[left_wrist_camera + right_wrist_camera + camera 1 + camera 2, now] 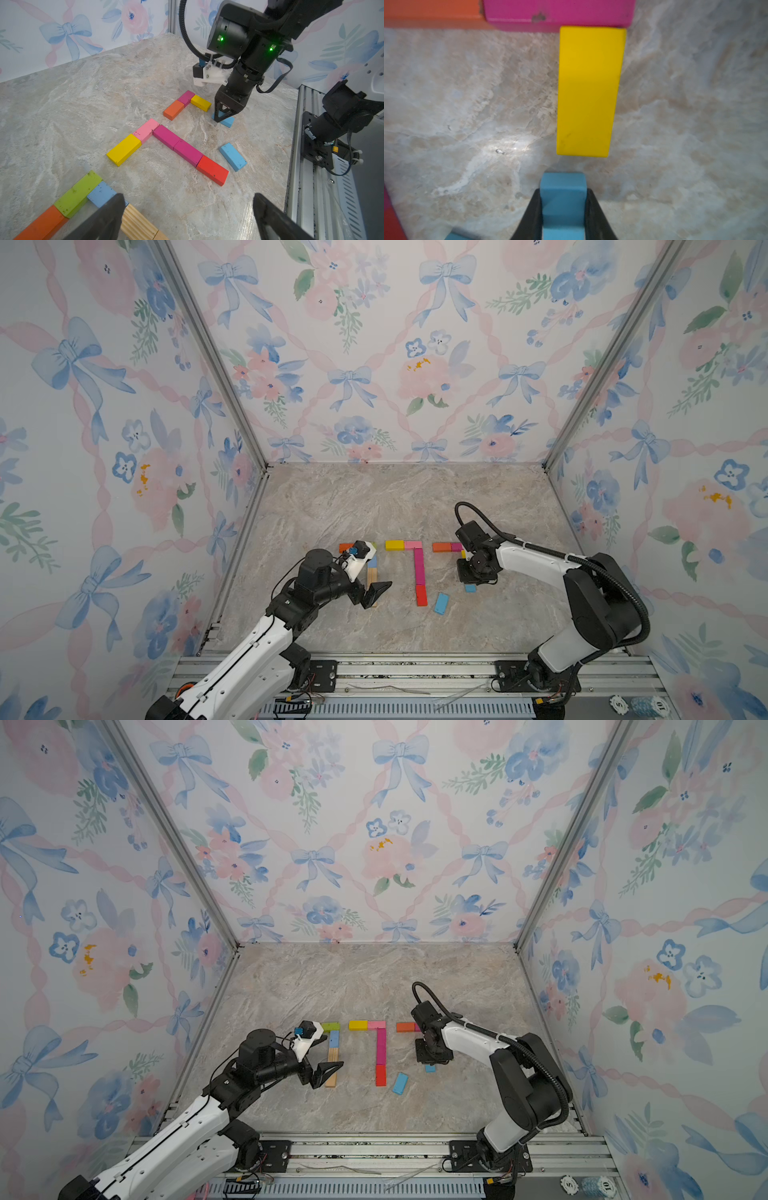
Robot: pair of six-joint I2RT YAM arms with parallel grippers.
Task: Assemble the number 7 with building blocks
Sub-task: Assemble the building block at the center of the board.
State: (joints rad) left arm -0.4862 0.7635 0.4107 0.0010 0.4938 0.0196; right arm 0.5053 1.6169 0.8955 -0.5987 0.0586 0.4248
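right wrist view: right gripper (563, 194) clamps blue block (562, 209); left gripper (188, 199) gapes wide.

Flat on bench (374, 506), front half, in a row: left 7 (79, 191) orange-green-blue-wood; middle 7 (166, 137) yellow-pink-magenta-red; right 7 (173, 109) orange-magenta-yellow, incomplete. Loose blue (232, 156) askew near red end. Second blue (562, 207) pinched in right gripper (563, 192), just short of yellow.

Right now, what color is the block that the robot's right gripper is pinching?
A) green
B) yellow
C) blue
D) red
C: in the right wrist view, the right gripper has its jaws closed on the sides of a blue block, which sits just short of the yellow block lying flat on the table.
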